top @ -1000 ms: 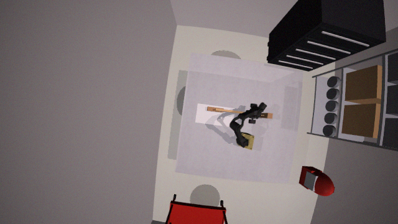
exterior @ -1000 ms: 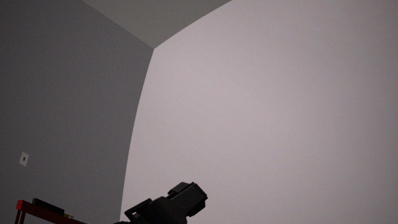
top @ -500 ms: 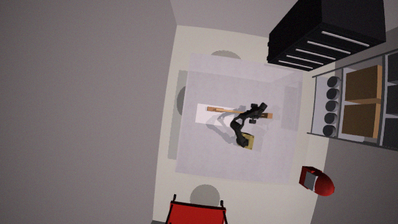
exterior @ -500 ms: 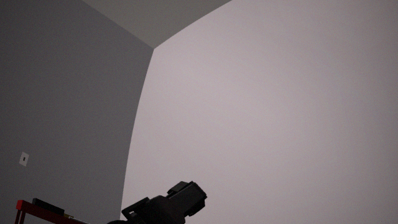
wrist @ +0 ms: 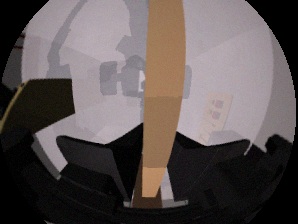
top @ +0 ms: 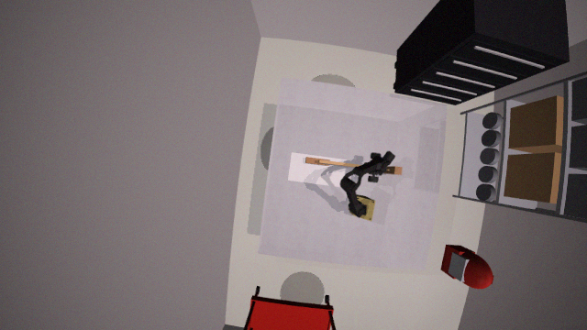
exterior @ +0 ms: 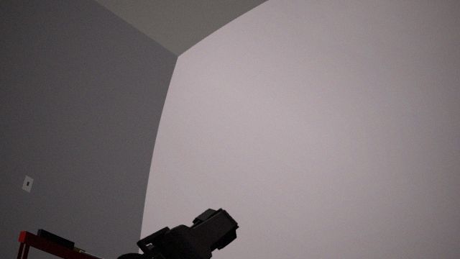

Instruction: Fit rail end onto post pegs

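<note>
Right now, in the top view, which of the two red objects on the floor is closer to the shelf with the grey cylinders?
The rounded red object at the lower right, just below the shelf. The red chair sits at the bottom edge, farther left.

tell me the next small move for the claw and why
Probably keep the grip and ease the rail endwise toward the post. The claw is shut on the rail, which runs straight away from the wrist camera. In the top view the arm covers the post end, so whether the pegs are seated cannot be told; letting go looks premature.
</note>
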Controlling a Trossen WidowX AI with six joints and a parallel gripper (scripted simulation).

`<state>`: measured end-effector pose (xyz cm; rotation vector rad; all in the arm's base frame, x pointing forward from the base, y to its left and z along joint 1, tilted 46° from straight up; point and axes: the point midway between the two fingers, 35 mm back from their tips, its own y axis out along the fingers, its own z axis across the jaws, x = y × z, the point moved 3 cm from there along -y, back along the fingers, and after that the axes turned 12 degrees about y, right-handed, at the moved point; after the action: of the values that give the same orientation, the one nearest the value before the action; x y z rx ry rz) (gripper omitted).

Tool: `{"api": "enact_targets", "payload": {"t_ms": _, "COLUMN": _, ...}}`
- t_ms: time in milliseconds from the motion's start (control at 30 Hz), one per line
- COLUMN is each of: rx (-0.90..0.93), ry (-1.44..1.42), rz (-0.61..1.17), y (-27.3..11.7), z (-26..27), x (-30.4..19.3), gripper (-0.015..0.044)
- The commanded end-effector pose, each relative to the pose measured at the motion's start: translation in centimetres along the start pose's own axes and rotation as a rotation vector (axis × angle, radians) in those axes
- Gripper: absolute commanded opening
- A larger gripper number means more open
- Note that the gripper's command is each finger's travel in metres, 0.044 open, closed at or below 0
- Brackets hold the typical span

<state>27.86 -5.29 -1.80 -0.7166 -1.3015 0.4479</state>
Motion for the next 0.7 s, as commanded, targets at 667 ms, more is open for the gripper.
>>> {"api": "enact_targets", "payload": {"t_ms": 667, "rx": -0.007, "ry": 0.001, "rz": 0.001, "y": -0.24, "z": -0.2, "x": -0.86, "gripper": 0.0}}
